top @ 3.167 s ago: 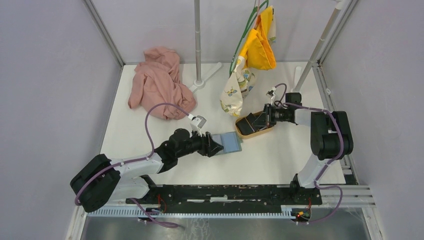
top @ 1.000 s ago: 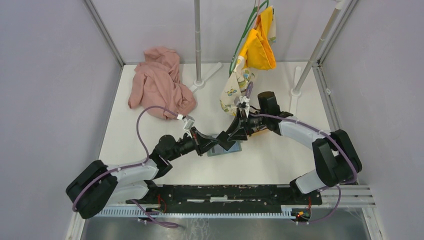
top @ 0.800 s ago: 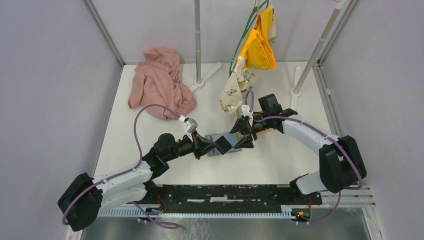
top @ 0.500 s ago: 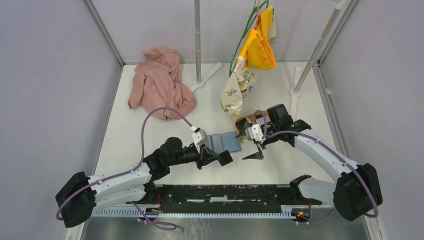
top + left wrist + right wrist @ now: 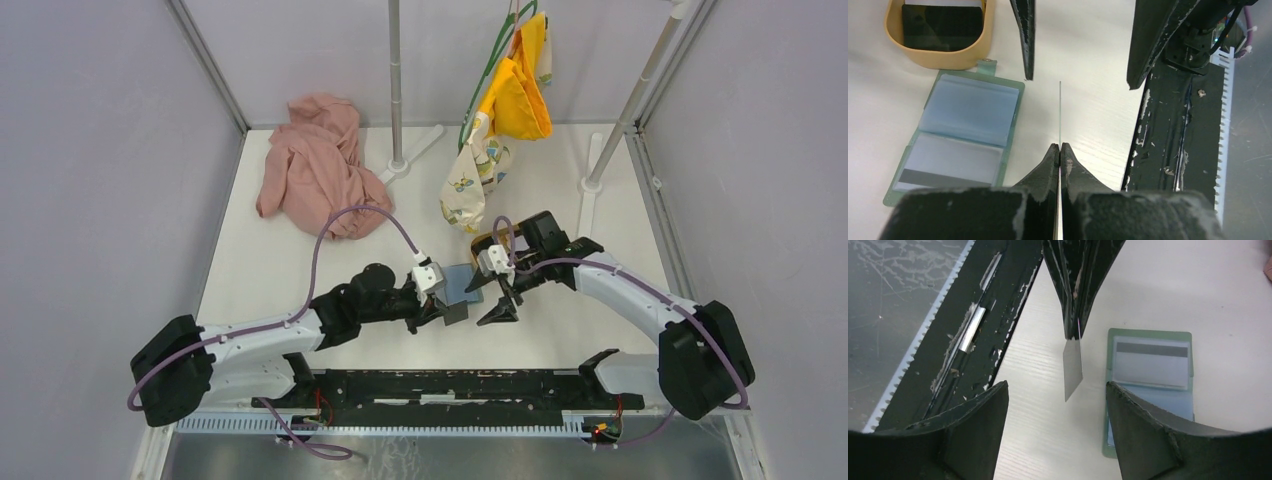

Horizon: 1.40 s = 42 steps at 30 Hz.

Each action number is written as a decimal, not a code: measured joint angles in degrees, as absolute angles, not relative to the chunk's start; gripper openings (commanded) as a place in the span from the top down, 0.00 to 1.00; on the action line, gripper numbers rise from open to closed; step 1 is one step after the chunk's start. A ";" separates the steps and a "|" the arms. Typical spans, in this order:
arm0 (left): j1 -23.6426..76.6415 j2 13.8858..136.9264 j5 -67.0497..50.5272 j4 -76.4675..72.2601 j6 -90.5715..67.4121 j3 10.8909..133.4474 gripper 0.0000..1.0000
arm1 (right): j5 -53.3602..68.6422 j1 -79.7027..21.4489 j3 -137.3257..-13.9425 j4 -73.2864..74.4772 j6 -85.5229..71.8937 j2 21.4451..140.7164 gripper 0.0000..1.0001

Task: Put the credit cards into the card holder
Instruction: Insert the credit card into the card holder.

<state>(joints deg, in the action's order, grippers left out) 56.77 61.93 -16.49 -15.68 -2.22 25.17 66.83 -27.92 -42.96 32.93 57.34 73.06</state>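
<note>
Three credit cards (image 5: 943, 27), one card holder (image 5: 965, 105), one tray (image 5: 968, 59).
I count one grey card (image 5: 1073, 367), one striped card (image 5: 950, 161) and a third in black; farther back I see one pink cloth (image 5: 318, 170), one yellow cloth (image 5: 520, 100), one floral cloth (image 5: 465, 195).

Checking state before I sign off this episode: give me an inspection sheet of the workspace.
Surface: white table, nothing spilled seen.
Job's things: card holder lies open, striped card in one slot; black card in the wooden tray; airborne card hangs beside the holder.
Clutter: pink cloth at the far left.
Grippers: left gripper shut on the airborne card; right gripper open, empty.
Cables: purple cable loops over the left arm, no snag seen.
Surroundings: pole stand, hanging bags, grey walls.
</note>
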 measured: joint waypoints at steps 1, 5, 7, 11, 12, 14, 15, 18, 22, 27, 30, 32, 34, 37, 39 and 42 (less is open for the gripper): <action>56.77 62.72 -16.51 -15.44 -1.74 25.58 0.98 | 66.76 -28.34 -42.96 32.03 56.03 73.12 0.31; 57.21 64.66 -16.64 -14.50 0.21 27.11 0.98 | 65.56 -29.65 -42.96 28.53 51.31 73.58 0.40; 57.32 64.69 -16.88 -14.28 1.19 27.55 0.98 | 65.25 -29.89 -42.94 27.38 50.11 73.91 0.46; 57.36 64.69 -17.45 -14.20 1.80 27.70 0.98 | 65.25 -30.57 -42.89 25.67 48.56 74.17 0.63; 57.36 64.69 -17.67 -14.22 1.91 27.70 0.98 | 65.28 -30.81 -42.89 25.39 48.31 74.22 0.69; 57.36 64.69 -18.00 -14.20 2.26 27.70 0.98 | 65.28 -31.33 -42.89 24.99 47.81 74.52 0.80; 57.36 64.69 -18.11 -14.20 2.35 27.70 0.98 | 65.28 -31.53 -42.89 24.84 47.75 74.76 0.89; 57.39 64.69 -18.13 -14.17 2.42 27.70 0.94 | 65.14 -32.01 -42.89 24.47 47.35 75.55 1.00; 57.71 64.14 -15.31 -13.30 2.17 27.68 0.54 | 64.38 -32.27 -43.35 24.43 46.06 77.17 1.00; 57.56 55.79 -3.07 -13.63 -3.97 24.23 0.02 | 62.57 -31.03 -43.57 22.09 39.75 78.48 1.00; 57.17 45.54 4.21 -14.35 -11.94 17.69 0.04 | 62.43 -27.38 -41.87 15.16 30.81 78.50 1.00; 56.60 40.66 6.57 -14.22 -17.34 14.02 0.15 | 62.19 -23.92 -38.96 7.66 22.33 78.50 1.00; 56.34 38.92 7.94 -14.15 -21.89 12.27 0.19 | 61.49 -21.21 -35.44 -0.03 13.69 78.48 1.00; 56.27 40.58 10.35 -13.74 -26.85 11.94 0.22 | 58.52 -18.90 -30.39 -9.78 0.36 78.52 1.00; 55.86 43.83 12.08 -13.45 -29.41 12.03 0.22 | 56.99 -18.85 -29.54 -13.61 -6.44 79.07 1.00; 54.59 49.91 13.47 -12.25 -31.46 12.64 0.22 | 55.46 -19.11 -29.74 -19.16 -14.96 80.97 1.00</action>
<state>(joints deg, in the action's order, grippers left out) 54.59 49.91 13.47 -12.25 -31.46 12.64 55.46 -19.11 -29.74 -19.16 -14.96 80.97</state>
